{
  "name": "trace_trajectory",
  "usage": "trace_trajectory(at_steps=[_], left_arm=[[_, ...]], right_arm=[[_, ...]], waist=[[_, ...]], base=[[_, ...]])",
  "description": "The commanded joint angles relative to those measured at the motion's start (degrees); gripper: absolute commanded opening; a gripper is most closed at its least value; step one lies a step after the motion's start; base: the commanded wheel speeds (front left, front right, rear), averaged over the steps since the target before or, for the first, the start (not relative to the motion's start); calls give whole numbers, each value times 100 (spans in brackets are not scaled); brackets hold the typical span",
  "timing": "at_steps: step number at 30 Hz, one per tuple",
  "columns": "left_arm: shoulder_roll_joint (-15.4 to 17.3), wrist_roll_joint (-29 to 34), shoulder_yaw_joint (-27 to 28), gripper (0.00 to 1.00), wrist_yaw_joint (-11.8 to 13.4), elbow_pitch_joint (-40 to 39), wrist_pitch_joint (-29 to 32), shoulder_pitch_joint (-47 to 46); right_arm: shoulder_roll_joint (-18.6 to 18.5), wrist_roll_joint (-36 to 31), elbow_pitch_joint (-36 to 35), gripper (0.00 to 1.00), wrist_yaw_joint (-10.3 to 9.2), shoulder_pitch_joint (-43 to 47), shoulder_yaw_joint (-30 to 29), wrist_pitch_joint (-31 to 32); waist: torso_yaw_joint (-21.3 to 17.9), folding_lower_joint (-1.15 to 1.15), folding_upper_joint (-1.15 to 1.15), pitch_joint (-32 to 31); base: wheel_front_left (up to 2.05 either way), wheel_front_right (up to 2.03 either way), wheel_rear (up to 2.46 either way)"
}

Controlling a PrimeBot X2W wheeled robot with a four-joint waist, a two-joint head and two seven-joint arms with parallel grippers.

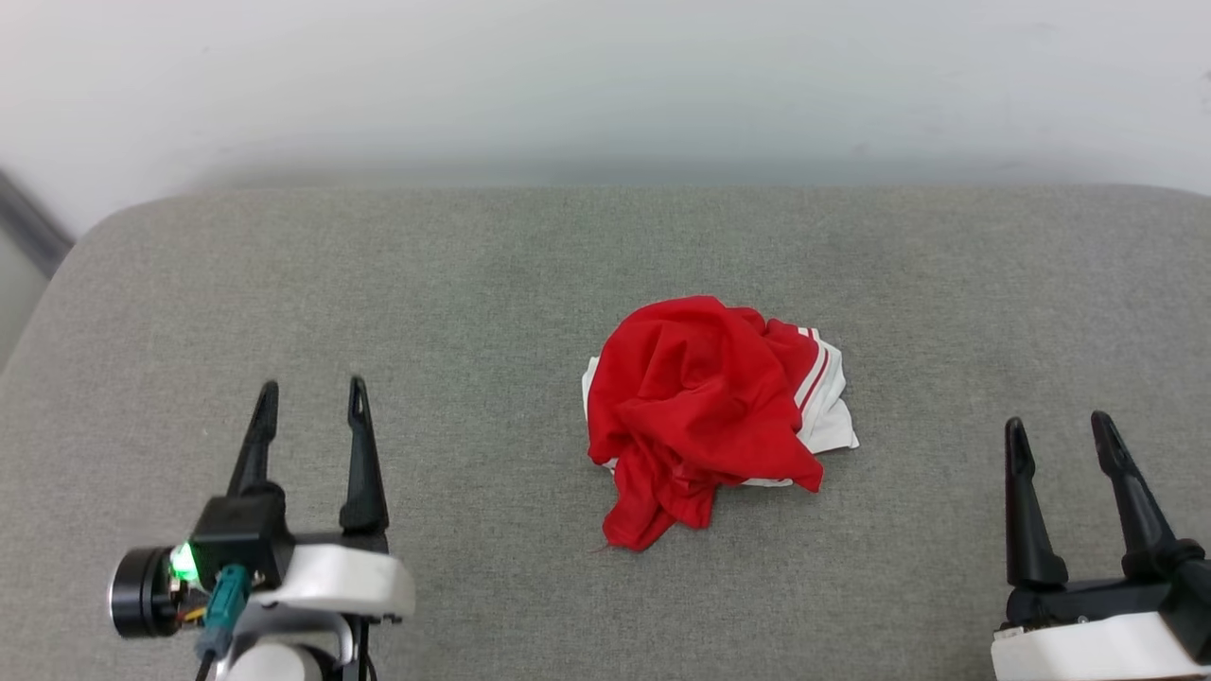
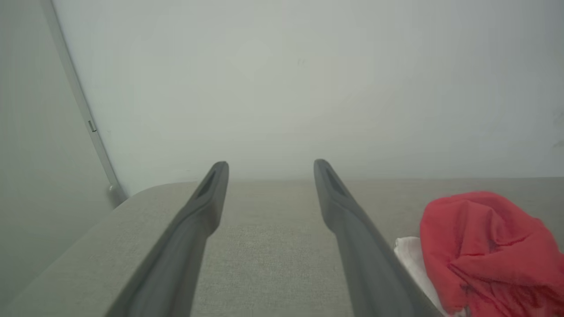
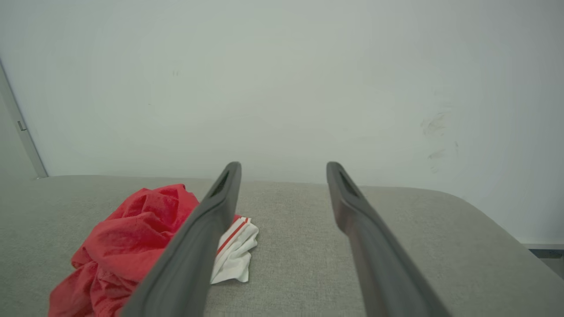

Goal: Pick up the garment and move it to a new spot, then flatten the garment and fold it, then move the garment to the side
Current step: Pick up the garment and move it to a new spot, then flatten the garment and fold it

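Jaws gape (both pairs); crumpled garment (image 1: 705, 407) between them on grey cushion (image 1: 378, 284).

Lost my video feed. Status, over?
Left gripper open, right gripper open, both empty. Crumpled red jersey shirt on grey fabric cushion, untouched. Nothing in the way.

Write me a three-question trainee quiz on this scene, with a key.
1. True or false: the garment lies spread flat on the grey cushion.
2. The left gripper is: A) shut on the garment; B) open and empty; C) shut and empty.
3. Fill in: the white striped sleeve pokes out on the side of the heap nearer the ____ gripper.
Key: 1. False, it is a crumpled heap. 2. B. 3. Right; the right gripper is open as well, clear of the cloth.
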Motion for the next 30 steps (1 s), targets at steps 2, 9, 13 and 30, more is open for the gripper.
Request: trace_trajectory(at_steps=[2, 9, 13, 30], left_arm=[[-147, 196, 205, 100, -157, -24, -15, 258], [-547, 701, 721, 100, -621, -67, -15, 761], [-685, 953, 835, 100, -827, -116, -15, 969], [-978, 1255, 1107, 100, -1084, -181, -15, 1227]], right_arm=[[8, 71, 102, 100, -2, 123, 15, -12], [7, 318, 296, 100, -2, 257, -1, -11], [7, 418, 368, 100, -1, 356, -14, -12], [7, 563, 358, 100, -2, 345, 31, -12]], waist=[[-11, 0, 0, -60], [-41, 0, 0, -190], [-70, 0, 0, -265], [-106, 0, 0, -348]], base=[[0, 0, 0], [0, 0, 0], [0, 0, 0], [0, 0, 0]])
